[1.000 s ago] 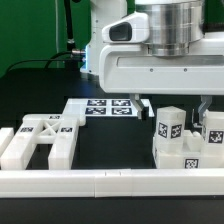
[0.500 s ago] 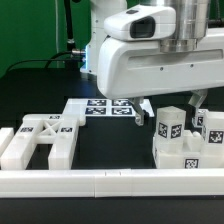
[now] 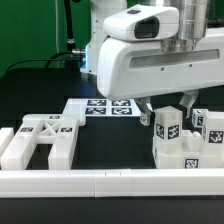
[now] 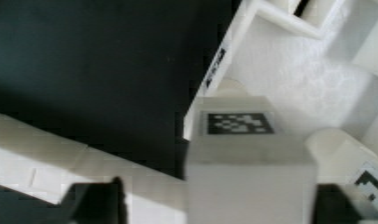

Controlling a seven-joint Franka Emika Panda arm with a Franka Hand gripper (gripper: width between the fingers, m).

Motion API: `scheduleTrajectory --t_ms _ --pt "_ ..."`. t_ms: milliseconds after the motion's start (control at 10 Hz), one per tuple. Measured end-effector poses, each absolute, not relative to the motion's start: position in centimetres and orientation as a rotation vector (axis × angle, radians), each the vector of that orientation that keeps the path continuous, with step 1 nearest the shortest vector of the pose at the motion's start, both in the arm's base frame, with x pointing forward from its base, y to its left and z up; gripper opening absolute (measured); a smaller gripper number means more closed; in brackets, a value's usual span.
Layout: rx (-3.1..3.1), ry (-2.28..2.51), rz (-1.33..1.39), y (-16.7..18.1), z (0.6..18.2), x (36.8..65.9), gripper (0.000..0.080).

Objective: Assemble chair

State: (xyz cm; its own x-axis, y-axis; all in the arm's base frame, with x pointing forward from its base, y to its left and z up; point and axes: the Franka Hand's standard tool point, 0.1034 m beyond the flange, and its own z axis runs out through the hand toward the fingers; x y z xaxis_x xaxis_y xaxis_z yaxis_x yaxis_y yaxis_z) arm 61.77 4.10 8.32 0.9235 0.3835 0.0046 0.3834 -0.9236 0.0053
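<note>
- Gripper (image 3: 167, 110): we log it low over the parts at the exterior view's right. Its fingers (image 3: 146, 112) are spread apart, one on each side of a small block. We see a gap on the side toward the exterior view's left, so nothing is clamped.
- Tagged block (image 3: 167, 126): a small white piece of the chair. It stands upright with its long axis vertical and two tags facing the exterior camera. It sits between the fingers, on top of the seat block.
- Seat block (image 3: 178, 158): a chunky white part just behind the border rail, at the exterior view's right.
- Flat frame (image 3: 38, 140): it lies flat at the exterior view's left, well apart from the gripper. Its long axis runs from the rail back toward the marker board, with tags facing up.
- Marker board (image 3: 105, 106): flat on the table (image 3: 110, 145), behind the frame.
- Border rail (image 3: 100, 182): long and low, along the near edge.
- Wrist view: we see dark fingers (image 4: 93, 205) on either side of a white tagged face (image 4: 239, 122). We cannot tell whether they touch it.
</note>
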Motion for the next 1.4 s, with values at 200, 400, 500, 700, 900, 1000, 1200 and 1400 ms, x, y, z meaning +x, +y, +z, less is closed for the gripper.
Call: scheduleTrajectory --t_ms 200,400,500,700,900,1000,1200,1400 --pt "3.082 0.586 0.009 4.1 8.3 61.8 0.029" --pt "3.097 0.518 0.01 4.1 8.3 61.8 0.029" --pt "3.128 0.318 0.014 4.1 8.3 61.8 0.029" --pt "3.149 -0.073 0.025 4.4 8.3 61.8 0.029" --pt "3.134 -0.42 0.025 4.7 8.3 61.8 0.0291" --pt "3.117 -0.602 0.027 4.8 8.2 61.9 0.0291" --pt "3.055 -0.944 0.048 5.1 8.1 62.0 0.0291" --pt "2.946 -1.256 0.048 5.2 8.1 61.9 0.0291"
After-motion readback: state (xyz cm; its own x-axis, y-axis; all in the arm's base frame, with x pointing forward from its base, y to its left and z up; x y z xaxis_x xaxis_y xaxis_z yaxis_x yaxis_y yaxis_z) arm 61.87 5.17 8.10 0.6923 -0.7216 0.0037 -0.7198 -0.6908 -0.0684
